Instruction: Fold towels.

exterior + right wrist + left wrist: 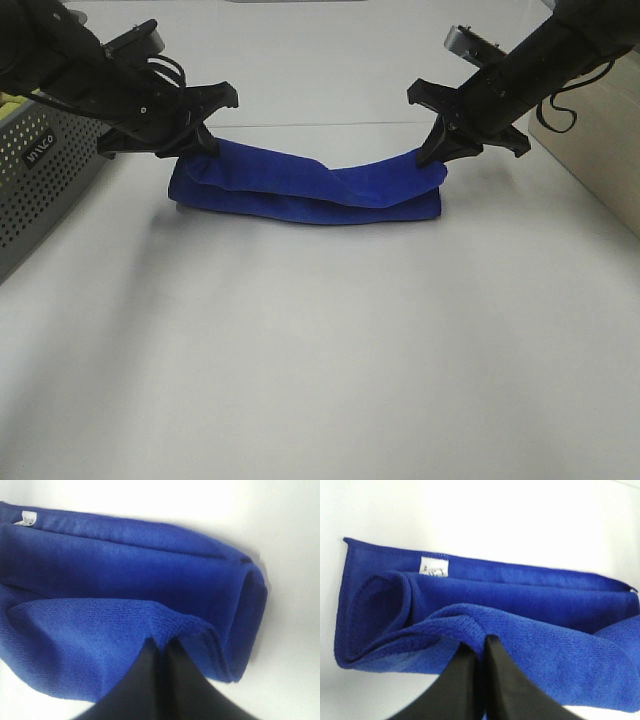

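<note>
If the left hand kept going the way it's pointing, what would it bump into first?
The towel: the left hand is pinching its edge. Beyond that, probably the table.

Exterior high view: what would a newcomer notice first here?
The blue towel, folded into a long band toward the back, stands out on the white table. The left gripper and right gripper each pinch one end of its top layer, fingers shut on cloth. A grey perforated basket sits at the left edge.
</note>
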You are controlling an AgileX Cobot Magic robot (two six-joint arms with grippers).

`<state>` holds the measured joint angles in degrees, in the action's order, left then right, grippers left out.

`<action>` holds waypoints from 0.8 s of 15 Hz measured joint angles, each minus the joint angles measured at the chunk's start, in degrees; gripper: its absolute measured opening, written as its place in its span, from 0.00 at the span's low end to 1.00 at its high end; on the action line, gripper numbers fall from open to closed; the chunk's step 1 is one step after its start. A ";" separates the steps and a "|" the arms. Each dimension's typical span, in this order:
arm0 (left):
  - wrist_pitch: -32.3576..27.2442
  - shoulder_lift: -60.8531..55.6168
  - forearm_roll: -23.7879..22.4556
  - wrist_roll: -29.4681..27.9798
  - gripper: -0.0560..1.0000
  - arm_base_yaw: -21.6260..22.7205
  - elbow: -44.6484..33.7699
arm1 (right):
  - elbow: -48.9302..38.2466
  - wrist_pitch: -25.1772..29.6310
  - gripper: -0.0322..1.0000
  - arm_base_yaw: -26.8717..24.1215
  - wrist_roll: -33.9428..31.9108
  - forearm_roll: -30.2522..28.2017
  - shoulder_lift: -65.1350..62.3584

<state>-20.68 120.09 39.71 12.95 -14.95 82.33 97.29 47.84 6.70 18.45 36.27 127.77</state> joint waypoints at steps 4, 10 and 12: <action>2.81 6.13 0.86 -0.40 0.08 1.78 4.13 | 4.64 -1.43 0.03 0.00 -3.50 -3.04 4.98; 3.61 9.28 2.52 -0.40 0.19 2.23 6.65 | 4.81 -1.20 0.14 0.00 -7.10 -3.72 6.88; 2.64 9.28 2.52 -0.40 0.36 2.23 7.51 | 4.81 0.06 0.35 0.00 -7.28 -3.67 6.88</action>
<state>-18.05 129.37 42.23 12.55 -12.72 89.84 102.10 47.90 6.70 11.17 32.60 134.65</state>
